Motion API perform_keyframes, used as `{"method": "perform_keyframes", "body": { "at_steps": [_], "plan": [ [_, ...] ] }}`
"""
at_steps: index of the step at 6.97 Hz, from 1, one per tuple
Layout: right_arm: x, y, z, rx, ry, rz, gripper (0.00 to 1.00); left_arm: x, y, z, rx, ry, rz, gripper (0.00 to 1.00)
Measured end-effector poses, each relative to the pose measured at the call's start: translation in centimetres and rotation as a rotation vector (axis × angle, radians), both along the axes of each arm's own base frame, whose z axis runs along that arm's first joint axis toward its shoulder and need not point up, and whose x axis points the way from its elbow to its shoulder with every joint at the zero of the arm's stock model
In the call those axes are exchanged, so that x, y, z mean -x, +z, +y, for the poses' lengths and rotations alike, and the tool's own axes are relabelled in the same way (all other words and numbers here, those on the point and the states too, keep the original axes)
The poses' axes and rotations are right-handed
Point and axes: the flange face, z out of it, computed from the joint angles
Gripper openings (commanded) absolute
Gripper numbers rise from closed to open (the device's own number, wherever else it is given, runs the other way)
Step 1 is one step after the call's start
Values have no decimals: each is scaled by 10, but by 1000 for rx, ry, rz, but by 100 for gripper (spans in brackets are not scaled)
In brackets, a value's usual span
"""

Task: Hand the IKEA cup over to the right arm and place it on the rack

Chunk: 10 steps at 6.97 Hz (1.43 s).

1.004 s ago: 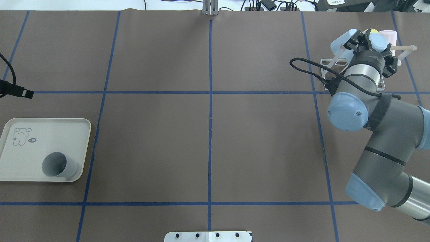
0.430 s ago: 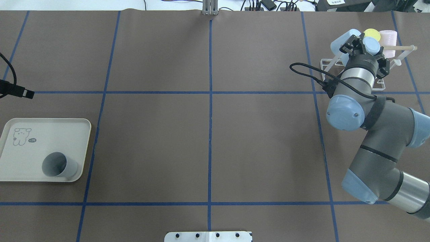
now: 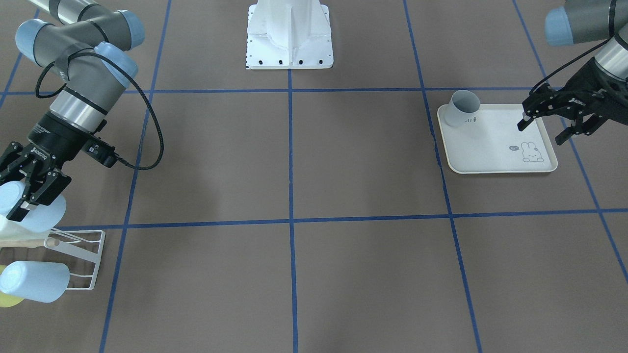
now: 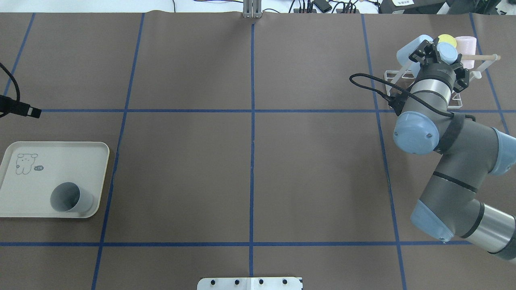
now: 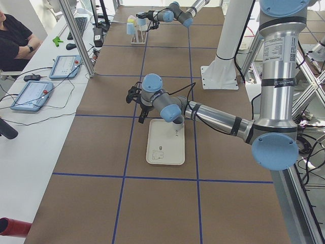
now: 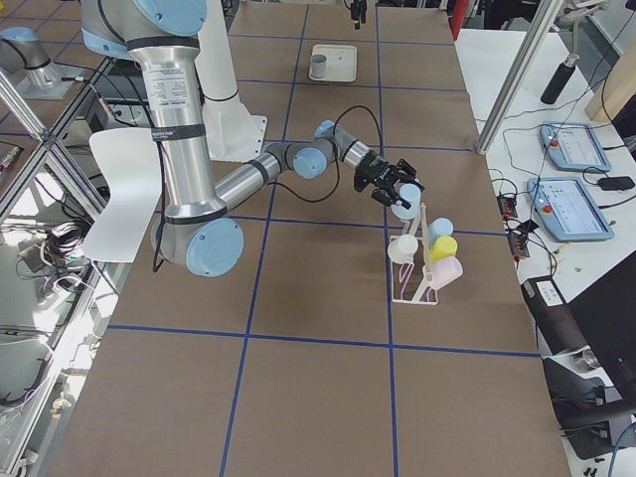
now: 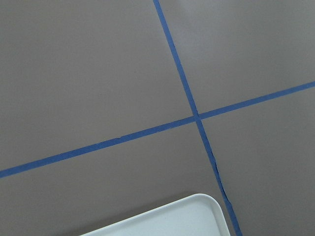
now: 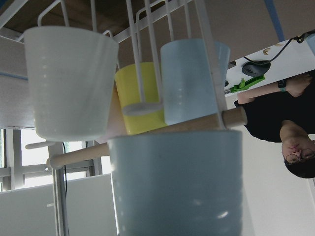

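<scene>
The right gripper (image 3: 27,196) holds a pale blue cup (image 3: 44,215) at the rack (image 3: 73,250), not yet released; the left gripper (image 3: 539,133) hangs wide and empty near the tray (image 3: 490,147).

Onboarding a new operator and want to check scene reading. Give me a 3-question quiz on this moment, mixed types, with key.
1. Fill in: the gripper at the rack is the robot's ___ one.
2. The grey cup sits: A) on the rack, B) on the rabbit tray, C) on the bare table.
3. True or false: the left gripper is holding a cup.

Key:
1. Right. The right gripper is at the rack, holding a pale blue cup.
2. B.
3. False. It is open and empty, over the tray's edge.
</scene>
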Motion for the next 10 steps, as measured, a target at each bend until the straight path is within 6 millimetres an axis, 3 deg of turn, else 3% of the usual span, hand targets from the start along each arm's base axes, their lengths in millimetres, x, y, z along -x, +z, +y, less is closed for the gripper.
{"method": "perform_keyframes", "body": {
  "at_steps": [5,8,9,10],
  "plan": [
    [15,33,-12,-5,1,-6,27,0,-1,0,-1,0,1,100],
    [24,40,-11,-4,-9,-5,66,0,-1,0,-2,0,1,100],
    [25,41,-11,-1,-13,0,91,0,-1,0,-2,0,1,100],
    [25,40,-11,1,-20,6,98,0,-1,0,-1,0,1,100]
  ]
}}
